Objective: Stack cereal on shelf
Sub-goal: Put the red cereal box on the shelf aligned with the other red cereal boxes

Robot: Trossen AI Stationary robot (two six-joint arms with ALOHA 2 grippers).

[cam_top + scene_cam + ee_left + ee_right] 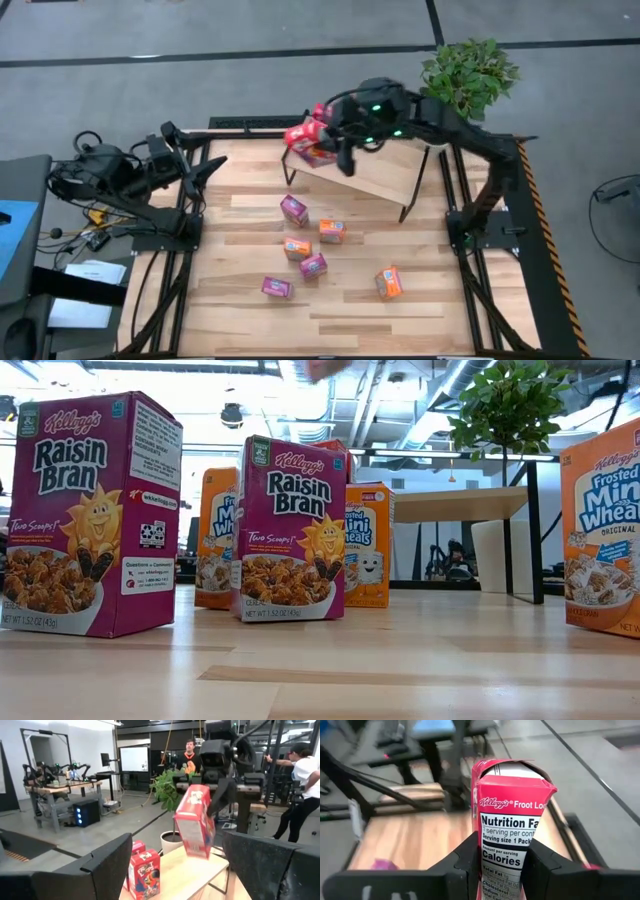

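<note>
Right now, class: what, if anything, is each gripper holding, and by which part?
The right gripper clamps a red Froot Loops box by its two broad faces, above the shelf. The left gripper is open and empty.

We see a red Froot Loops box (512, 825) with white lettering and a black-on-white nutrition panel. Two magenta-purple Raisin Bran boxes (90, 515) show yellow suns. The Frosted Mini-Wheats boxes (368, 545) are orange, the shelf (385, 172) board light wood, the plant (468, 72) green.

Glossy printed cardboard cereal boxes (285, 530) on a smooth, pale wood worktop (400, 660); matt black metal frame (545, 240).
</note>
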